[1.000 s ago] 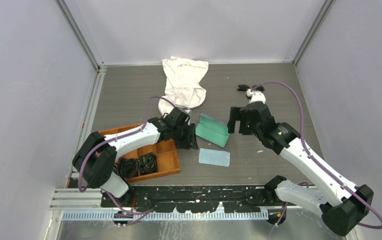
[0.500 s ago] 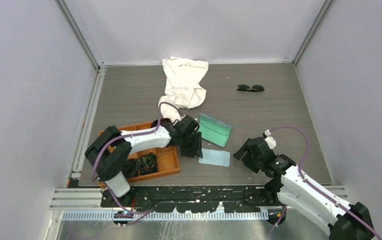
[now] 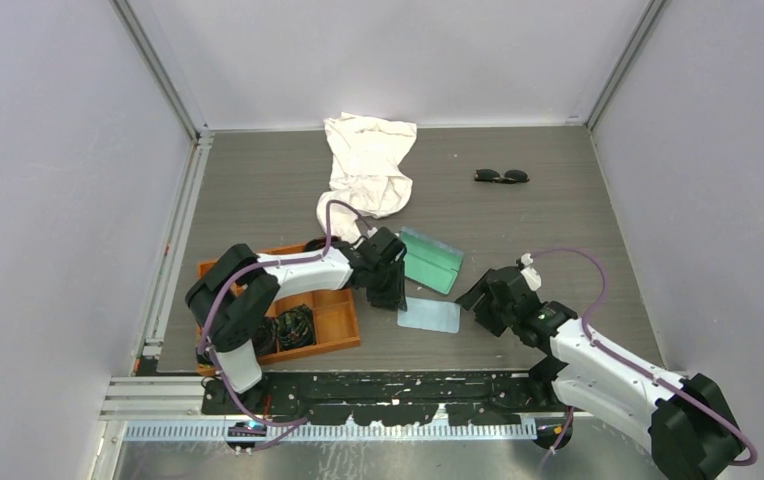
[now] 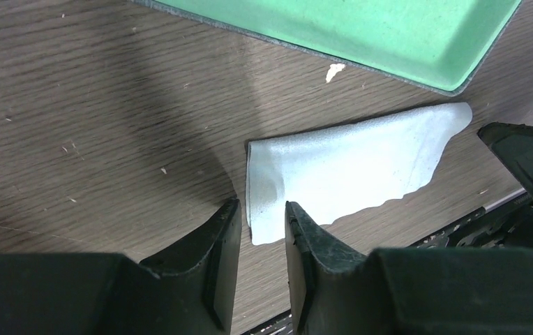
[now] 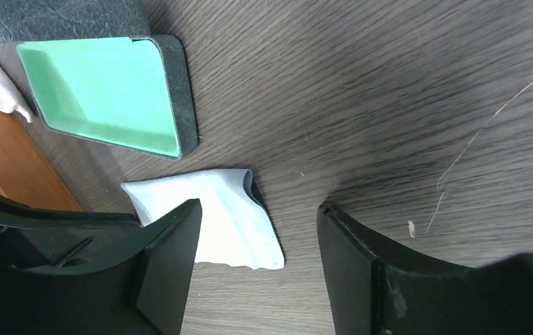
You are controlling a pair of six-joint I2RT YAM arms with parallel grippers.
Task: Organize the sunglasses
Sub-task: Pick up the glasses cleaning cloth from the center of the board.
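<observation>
Grey wood-grain tabletop [image 3: 258, 190] is filling the floor of this white-walled booth, and the sunglasses [image 3: 502, 176] are lying on it far back on the right, folded flat, near the rear wall and well apart from both arms. Nothing is touching them.

Off to their left, a crumpled white cloth [image 3: 368, 165] is sprawling from the back edge toward the middle. Nearer the arms, the glasses case [image 3: 428, 262] is sitting open with its mint-green lining facing up. Just in front of it, a small pale-blue wiping cloth [image 3: 429, 314] is lying flat on the table.

Both arms are leaning over that blue cloth. The left gripper [image 4: 262, 218] is hanging at its left corner with its jaws only narrowly apart, the corner showing in the gap between them; I cannot tell whether either finger is touching it. The right gripper [image 5: 257, 213] is hovering at the cloth's other end with its jaws spread wide, one finger over the cloth's edge and the other over bare wood.

At the near left, an orange tray [image 3: 343, 300] is holding black coiled bundles [image 3: 278, 328].
</observation>
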